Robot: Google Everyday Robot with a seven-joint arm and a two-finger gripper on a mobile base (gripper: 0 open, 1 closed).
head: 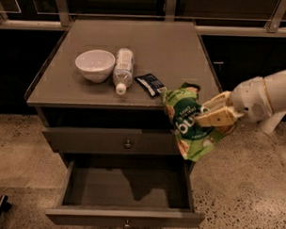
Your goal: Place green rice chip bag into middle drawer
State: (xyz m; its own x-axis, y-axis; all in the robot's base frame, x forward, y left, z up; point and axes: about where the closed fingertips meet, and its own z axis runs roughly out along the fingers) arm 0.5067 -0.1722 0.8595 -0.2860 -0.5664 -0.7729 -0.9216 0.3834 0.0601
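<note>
The green rice chip bag hangs tilted in the air in front of the cabinet's right front corner, above the right end of the pulled-out middle drawer. My gripper comes in from the right on a white arm and is shut on the bag's right side. The drawer is open, its inside is dark and shows nothing in it. Its front panel with a small knob is at the bottom edge of the view.
On the cabinet top stand a white bowl, a lying plastic bottle and a small dark-blue packet. A shut drawer with a knob sits above the open one. Speckled floor surrounds the cabinet.
</note>
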